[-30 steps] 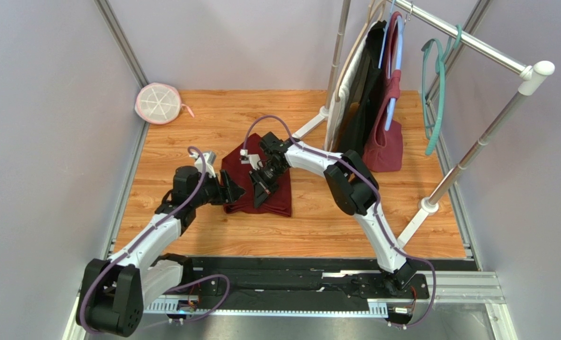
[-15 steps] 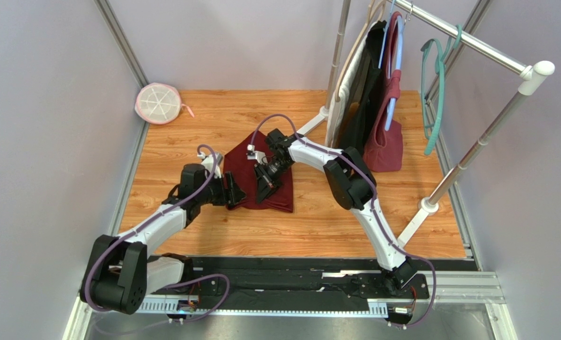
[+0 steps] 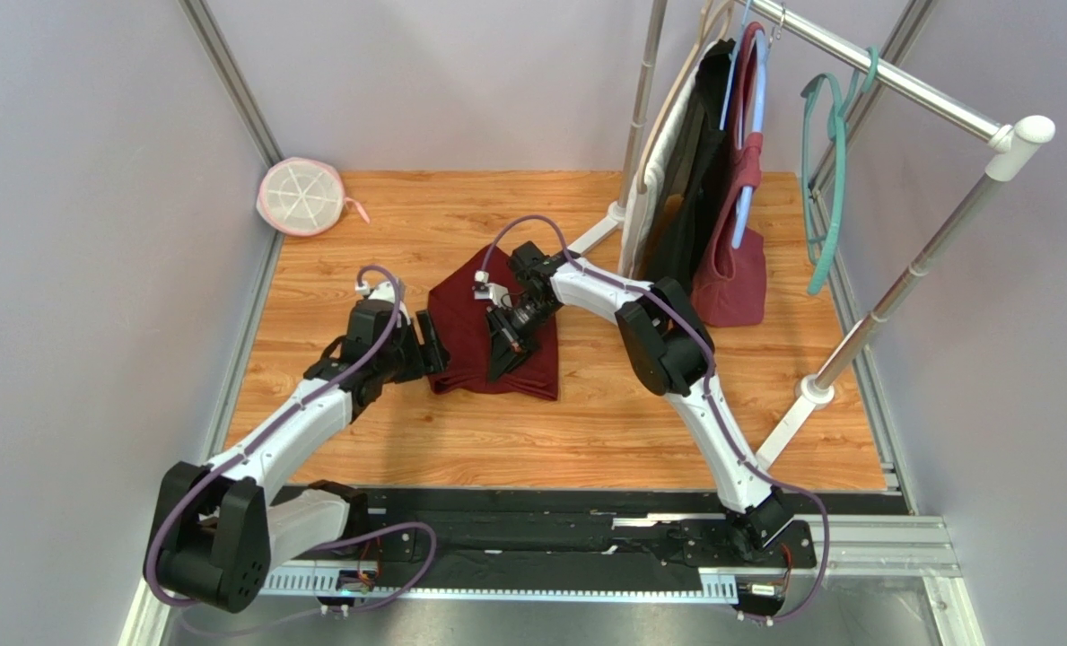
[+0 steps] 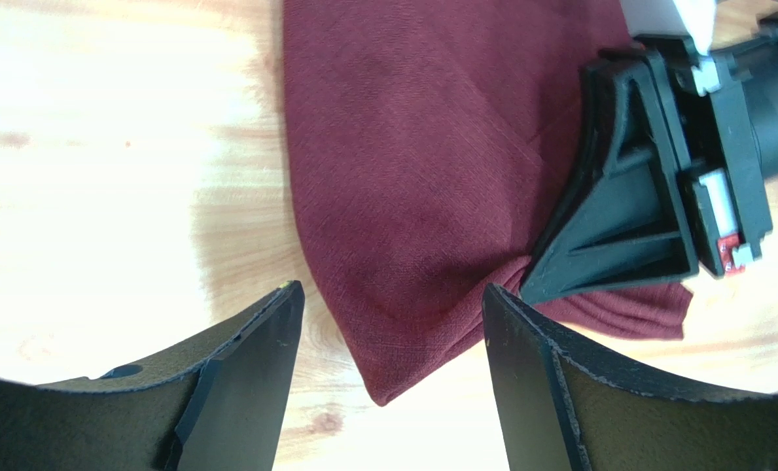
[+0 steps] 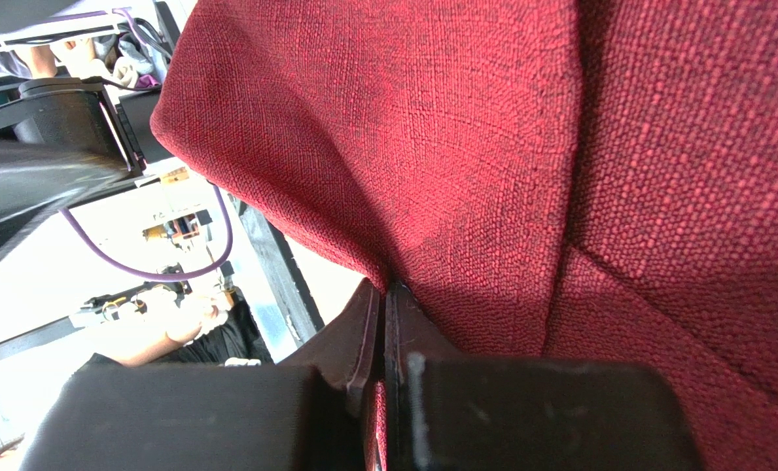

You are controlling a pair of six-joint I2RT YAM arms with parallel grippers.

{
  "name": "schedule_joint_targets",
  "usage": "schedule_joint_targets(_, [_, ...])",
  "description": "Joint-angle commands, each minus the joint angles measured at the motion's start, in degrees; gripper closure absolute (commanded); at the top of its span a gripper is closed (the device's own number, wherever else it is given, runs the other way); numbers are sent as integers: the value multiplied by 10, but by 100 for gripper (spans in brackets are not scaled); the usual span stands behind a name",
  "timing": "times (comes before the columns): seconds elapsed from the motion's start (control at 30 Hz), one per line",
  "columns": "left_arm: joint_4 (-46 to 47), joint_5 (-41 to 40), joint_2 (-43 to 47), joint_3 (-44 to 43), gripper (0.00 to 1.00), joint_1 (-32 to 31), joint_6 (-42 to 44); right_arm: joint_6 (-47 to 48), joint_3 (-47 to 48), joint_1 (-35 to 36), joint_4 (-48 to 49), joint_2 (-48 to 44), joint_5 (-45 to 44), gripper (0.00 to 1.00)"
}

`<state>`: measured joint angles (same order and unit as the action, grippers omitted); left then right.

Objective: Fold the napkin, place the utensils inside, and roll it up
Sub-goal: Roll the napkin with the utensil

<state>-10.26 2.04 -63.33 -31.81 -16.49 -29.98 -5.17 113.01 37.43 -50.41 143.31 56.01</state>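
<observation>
Fold step: napkin (image 3: 460, 337) half-doubled on counter (image 3: 606, 417).
Right pincer (image 5: 385, 294) clamped shut on a cloth edge; left pincer (image 4: 393, 309) gaping, empty, straddling the napkin's corner. Next, likely: drag that edge across, flatten, release.

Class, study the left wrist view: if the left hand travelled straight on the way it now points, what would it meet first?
Most likely the napkin: its near corner lies between the fingers of the open left hand, though the height above the cloth is unclear.
</observation>
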Motion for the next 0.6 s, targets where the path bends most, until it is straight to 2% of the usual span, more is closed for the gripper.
schedule_joint_targets(0.0, [-85, -32, -25, -31, 24, -1, -87, -1, 13, -6, 7, 23, -56, 100])
schedule_joint_targets(0.13, [-125, -26, -22, -42, 24, -1, -139, -3, 13, -6, 7, 20, -68, 100])
schedule_joint_targets(0.27, [-100, -13, 5, -15, 24, -1, -217, -3, 12, -7, 6, 19, -75, 100])
schedule_joint_targets(0.57, [-35, 27, -21, 19, 26, -1, -284, -5, 8, -6, 9, 19, -82, 100])
